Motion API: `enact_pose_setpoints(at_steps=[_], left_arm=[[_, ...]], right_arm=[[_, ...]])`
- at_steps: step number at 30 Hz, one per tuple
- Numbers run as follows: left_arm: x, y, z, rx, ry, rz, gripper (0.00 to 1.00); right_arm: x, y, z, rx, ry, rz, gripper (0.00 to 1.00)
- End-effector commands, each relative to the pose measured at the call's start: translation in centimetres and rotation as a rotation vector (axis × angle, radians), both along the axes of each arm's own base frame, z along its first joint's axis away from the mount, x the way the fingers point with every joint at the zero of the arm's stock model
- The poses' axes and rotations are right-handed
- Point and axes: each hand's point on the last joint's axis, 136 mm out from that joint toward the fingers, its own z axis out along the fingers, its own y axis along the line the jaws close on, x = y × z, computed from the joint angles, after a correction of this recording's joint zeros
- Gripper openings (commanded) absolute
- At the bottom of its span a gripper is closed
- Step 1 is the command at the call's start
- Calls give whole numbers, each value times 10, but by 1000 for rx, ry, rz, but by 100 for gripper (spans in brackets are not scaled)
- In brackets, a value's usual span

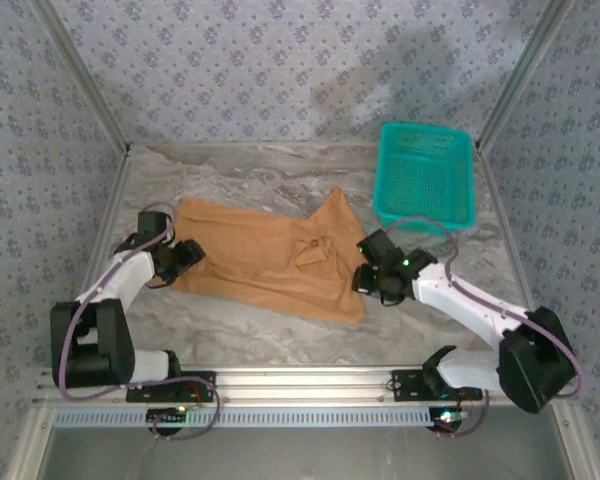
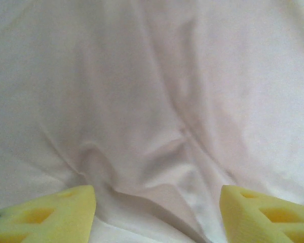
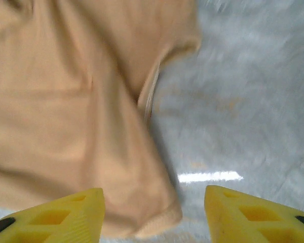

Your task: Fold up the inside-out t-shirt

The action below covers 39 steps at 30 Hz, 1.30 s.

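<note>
The tan t-shirt [image 1: 265, 260] lies spread and rumpled across the marble table, a sleeve sticking up toward the back right. My left gripper [image 1: 188, 255] sits at the shirt's left edge, open; in the left wrist view its yellow fingertips [image 2: 45, 215] straddle washed-out, creased fabric [image 2: 157, 126] very close below. My right gripper [image 1: 365, 280] hovers at the shirt's right edge, open. In the right wrist view a hemmed corner of the t-shirt [image 3: 157, 217] lies between the yellow fingertips [image 3: 253, 215], nearer the left one, with bare table on the right.
A teal plastic basket [image 1: 427, 175] stands at the back right of the table [image 1: 460, 250]. Patterned walls enclose the table on three sides. A metal rail [image 1: 300, 380] runs along the near edge by the arm bases.
</note>
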Motion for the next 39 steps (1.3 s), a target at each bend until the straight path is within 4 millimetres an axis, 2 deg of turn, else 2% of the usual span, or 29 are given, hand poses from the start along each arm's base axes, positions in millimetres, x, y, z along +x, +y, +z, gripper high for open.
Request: enact_pose_setpoints(at_steps=[1,2,5,10,13,15,18,20,23,25,27,30,33,34,36,38,39], left_arm=[[6,-1,18,18,-43,-18,66],[8,-4,17,3,-44,-26,67],[14,-10,4,-32,-13,-47,67],[15,-1,-27,-63,48,-5,68],[4,14,-47,-91,102,56,68],[-8,23,-57,-87,135,89,69],[-22,28,-58,-79,142,115,69],[-26,26,-51,-79,114,125,69],[-23,23,-27,-29,40,108,68],[-16,19,-3,12,-20,77,67],[-5,15,22,44,-82,49,65],[13,14,44,52,-146,31,63],[30,18,58,64,-176,30,63],[37,21,60,54,-192,37,65],[52,26,65,0,-238,58,75],[68,32,66,-61,-276,77,92],[77,37,67,-71,-286,80,96]], right_arm=[[33,0,-6,-11,-10,15,40],[48,6,-6,-10,-27,28,36],[74,21,-14,-37,1,53,32],[103,27,-51,-95,108,49,32],[128,29,-62,-136,125,77,32],[138,22,-70,-207,155,89,32],[156,12,-64,-287,136,94,32],[165,12,-46,-309,85,98,32],[168,27,-12,-307,13,132,32],[168,47,11,-281,-49,168,32],[167,75,26,-234,-101,223,30],[165,125,27,-123,-128,343,31],[163,155,15,-75,-111,415,37],[163,160,10,-75,-102,427,41],[165,156,2,-96,-72,406,48],[181,144,4,-122,-95,340,51],[192,136,7,-139,-121,302,53]])
